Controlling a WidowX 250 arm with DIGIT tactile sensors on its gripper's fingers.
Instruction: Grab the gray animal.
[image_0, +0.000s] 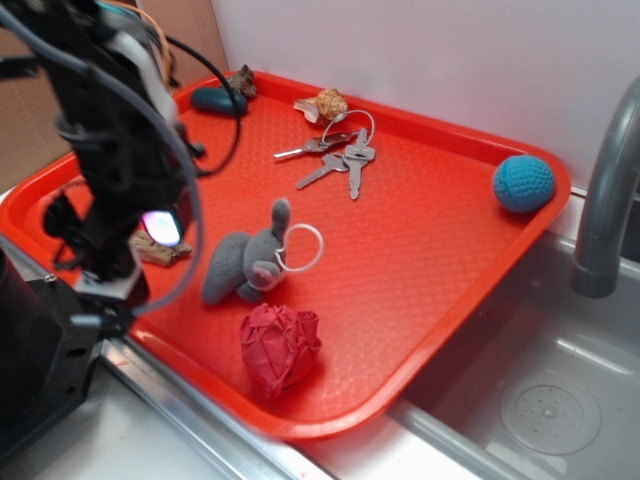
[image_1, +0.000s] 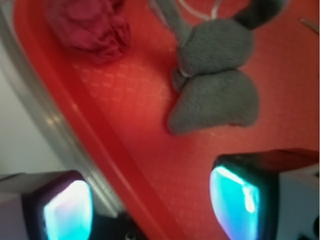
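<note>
Gray animal sitting loose on the tray, claw spread and empty

Gray animal (image_0: 245, 262) is lying on its side near the middle of the red tray (image_0: 420, 270), from where I'm standing at the exterior view. Its white cord loop (image_0: 302, 247) sits just to its right, flat on the tray. The crumpled red paper ball (image_0: 279, 345) is just below it, toward the tray's front edge, close but not touching as far as I can see. Further back there's a bunch of keys (image_0: 335, 158), a shell (image_0: 328, 104) by the far rim, a dark teal capsule (image_0: 218, 99) in the back corner, and a blue knitted ball (image_0: 522, 183) off in the right corner. The gripper (image_0: 150, 235) hangs over the left side of the tray, beside the toy, with nothing in it. Sink (image_0: 545, 400) and gray faucet (image_0: 610, 190) are off to the right.

Wrist view is blurry but useful: the two fingertips (image_1: 235, 200) glow cyan at the bottom of the frame, set wide apart with bare tray between them, so the claw is released. The gray animal (image_1: 215, 90) lies ahead of the right finger, not touching it. The red paper ball (image_1: 90, 25) is up in the top left, near the tray's rim (image_1: 75, 125).
</note>
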